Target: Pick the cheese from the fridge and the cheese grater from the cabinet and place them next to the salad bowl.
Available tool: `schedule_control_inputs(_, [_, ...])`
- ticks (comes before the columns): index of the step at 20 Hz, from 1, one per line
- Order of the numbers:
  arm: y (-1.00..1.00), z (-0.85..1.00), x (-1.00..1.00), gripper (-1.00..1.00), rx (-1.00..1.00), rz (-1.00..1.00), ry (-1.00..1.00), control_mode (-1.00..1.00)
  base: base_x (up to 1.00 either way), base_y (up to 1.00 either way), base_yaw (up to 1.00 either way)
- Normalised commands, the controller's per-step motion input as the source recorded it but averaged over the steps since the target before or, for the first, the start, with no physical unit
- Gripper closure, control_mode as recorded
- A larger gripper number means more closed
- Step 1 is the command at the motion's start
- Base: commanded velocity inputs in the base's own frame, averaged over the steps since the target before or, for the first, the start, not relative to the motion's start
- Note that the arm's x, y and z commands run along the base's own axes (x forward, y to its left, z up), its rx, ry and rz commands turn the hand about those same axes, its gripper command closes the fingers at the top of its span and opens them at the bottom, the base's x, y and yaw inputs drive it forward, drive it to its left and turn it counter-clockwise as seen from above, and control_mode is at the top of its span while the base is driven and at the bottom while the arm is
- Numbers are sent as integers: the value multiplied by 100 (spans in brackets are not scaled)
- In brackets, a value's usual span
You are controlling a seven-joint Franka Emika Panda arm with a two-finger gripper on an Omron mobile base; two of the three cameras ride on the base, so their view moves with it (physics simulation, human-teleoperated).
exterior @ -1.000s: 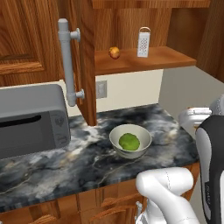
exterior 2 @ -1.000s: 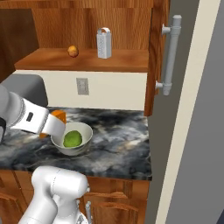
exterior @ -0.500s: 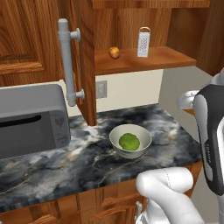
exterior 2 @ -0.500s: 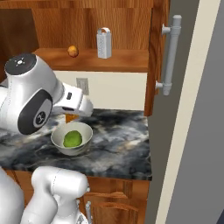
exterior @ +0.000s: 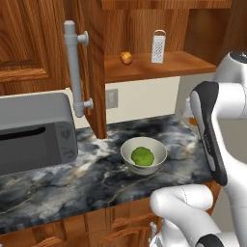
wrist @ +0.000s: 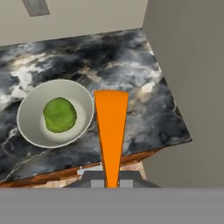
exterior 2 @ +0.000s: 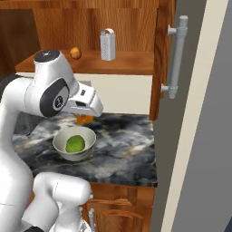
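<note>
1. End effector clamped tight on the cheese; the orange wedge juts straight out from between the tips, its long axis running along the hand's own line.
2. Cheese rides in the air over the desk, its far end just beside the salad bowl rim in the hand view, on the fridge-wall side of the bowl.
3. Judgement: bare desk beside the bowl lies below and ahead of the wedge, so lowering there should serve.
4. Cheese grater stands upright on the open cabinet's shelf, well above the bowl, beside a small round fruit.
</note>
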Motion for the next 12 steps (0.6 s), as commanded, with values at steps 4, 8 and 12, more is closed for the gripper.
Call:
schedule_control_inputs(4, [5,-61,71,100,0,-3,4,-100,0,0,0])
schedule_control_inputs(8, [0,-68,42,100,0,2,-8,-100,0,0,0])
schedule_control_inputs(12, [0,-83,20,100,0,3,-5,-100,0,0,0])
